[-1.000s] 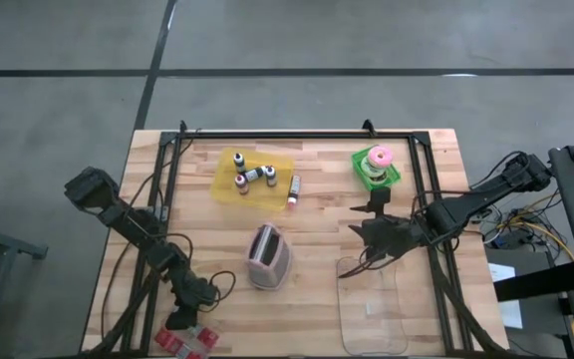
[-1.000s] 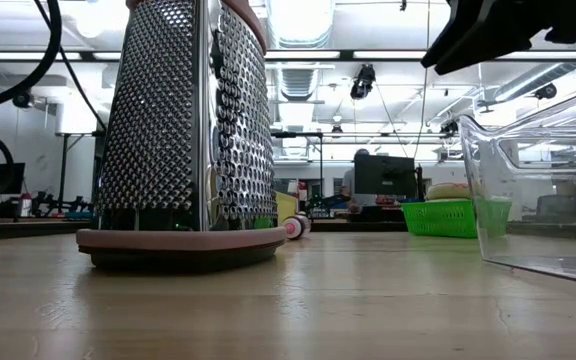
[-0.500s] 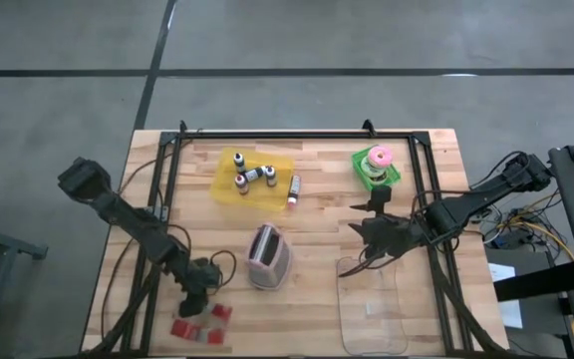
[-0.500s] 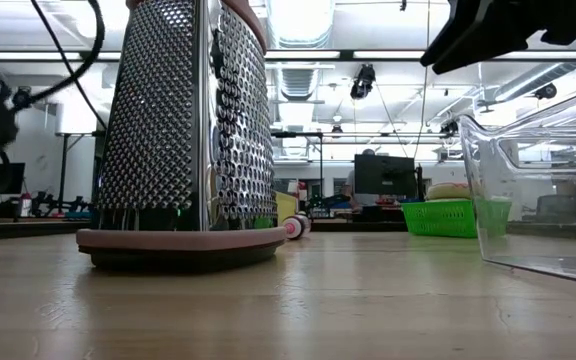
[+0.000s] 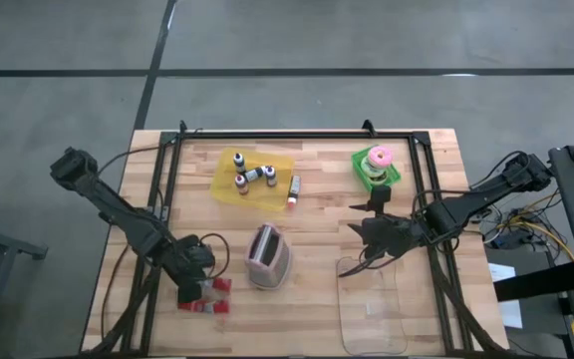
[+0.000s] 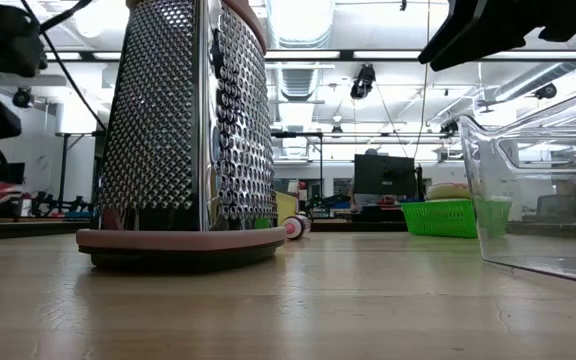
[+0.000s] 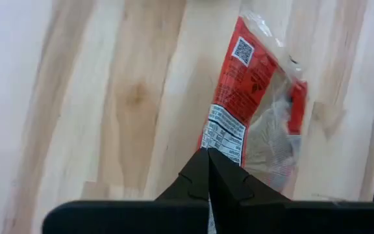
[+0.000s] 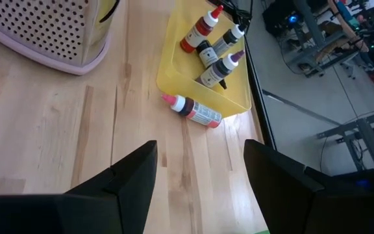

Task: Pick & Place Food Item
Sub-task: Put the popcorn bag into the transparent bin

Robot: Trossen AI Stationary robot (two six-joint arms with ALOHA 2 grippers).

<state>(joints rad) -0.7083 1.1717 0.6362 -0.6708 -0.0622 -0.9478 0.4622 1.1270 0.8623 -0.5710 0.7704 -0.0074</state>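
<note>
Left gripper [image 7: 208, 170]: fingers closed, apparently pinching the near end of the red-and-clear plastic food packet [image 7: 255, 114].
Packet: long axis runs straight ahead of the fingers, above the wooden bench [image 5: 317, 214].
Right gripper [image 8: 200, 172]: fingers spread, empty, waiting over the clear plastic container [image 5: 372, 309].

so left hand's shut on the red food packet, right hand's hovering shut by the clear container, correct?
Not quite. The right hand is open; the right wrist view shows its fingers spread wide. The rest holds: left hand shut on the red food packet, right hand by the clear container.
</note>
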